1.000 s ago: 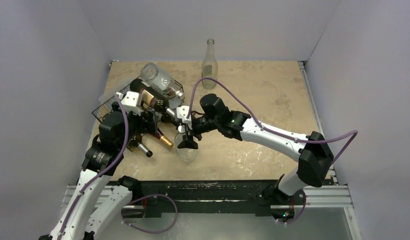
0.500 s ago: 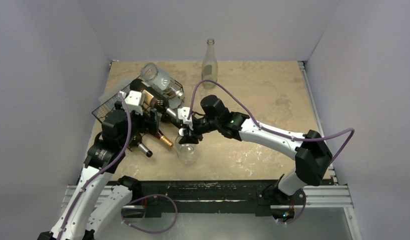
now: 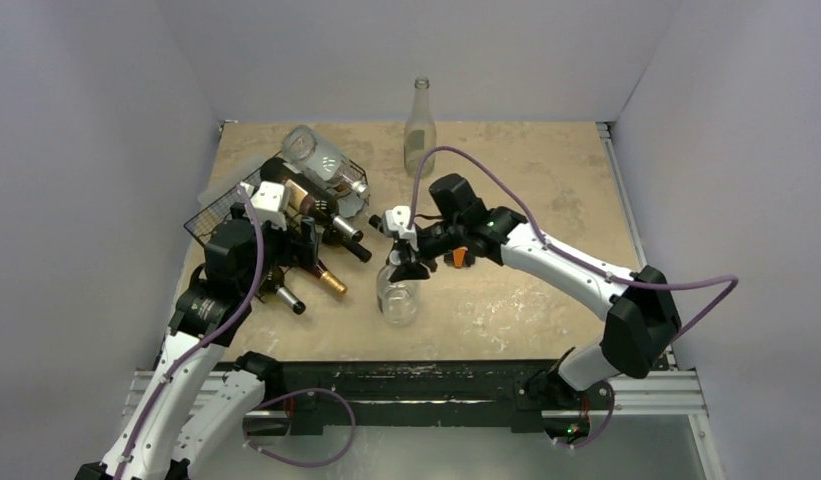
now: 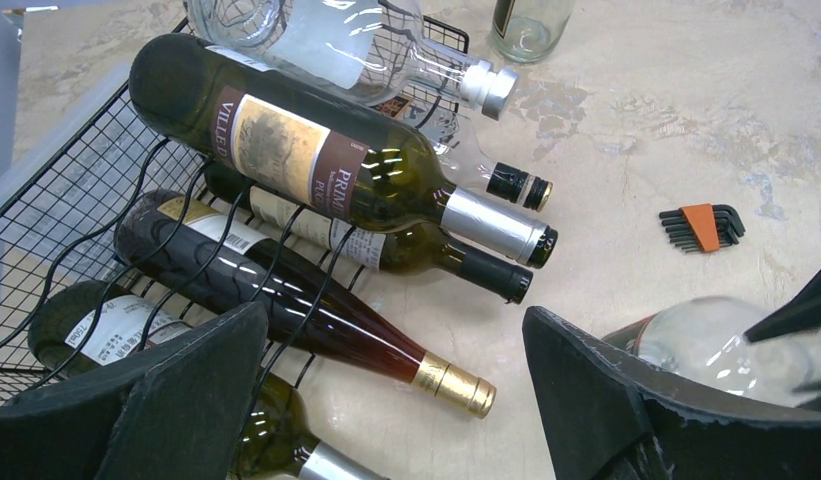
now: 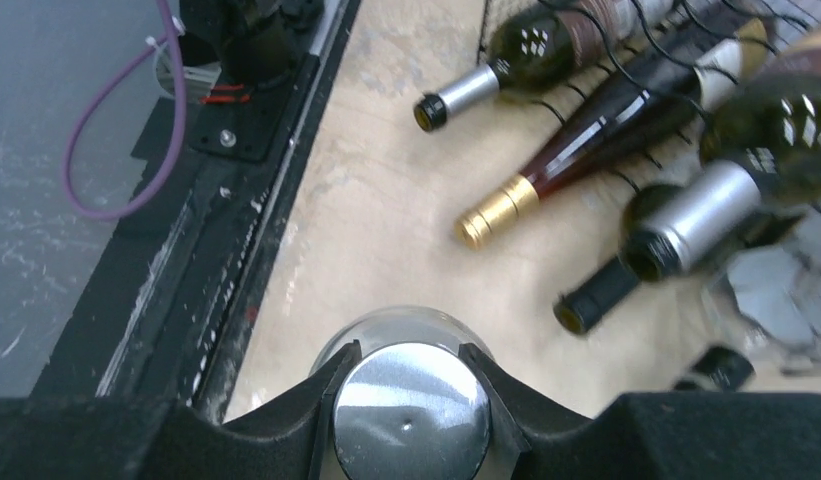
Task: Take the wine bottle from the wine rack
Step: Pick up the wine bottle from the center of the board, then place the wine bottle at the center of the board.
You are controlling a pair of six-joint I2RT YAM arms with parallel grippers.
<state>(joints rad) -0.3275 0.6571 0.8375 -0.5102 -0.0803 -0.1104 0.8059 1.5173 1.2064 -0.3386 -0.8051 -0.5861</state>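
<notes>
The black wire wine rack (image 3: 218,208) (image 4: 56,210) stands at the table's left and holds several bottles lying down. Among them are a dark green one with a brown label (image 4: 316,160) and a red one with gold foil (image 4: 316,320) (image 5: 586,150). A clear wine bottle (image 3: 398,298) stands upright on the table to the right of the rack. My right gripper (image 3: 404,266) (image 5: 409,350) is shut on its silver cap (image 5: 411,410) from the side. My left gripper (image 3: 298,250) (image 4: 394,315) hangs open over the necks at the rack's front, holding nothing.
An empty clear bottle (image 3: 419,130) stands at the back edge. A second clear bottle with a silver cap (image 4: 326,40) lies on top of the rack. An orange hex-key set (image 4: 701,225) (image 3: 456,257) lies on the table by the right wrist. The black base rail (image 5: 246,150) runs along the near edge.
The right gripper closed on the clear bottle's cap and carried it to the right, away from the rack. The left arm stayed almost still.
</notes>
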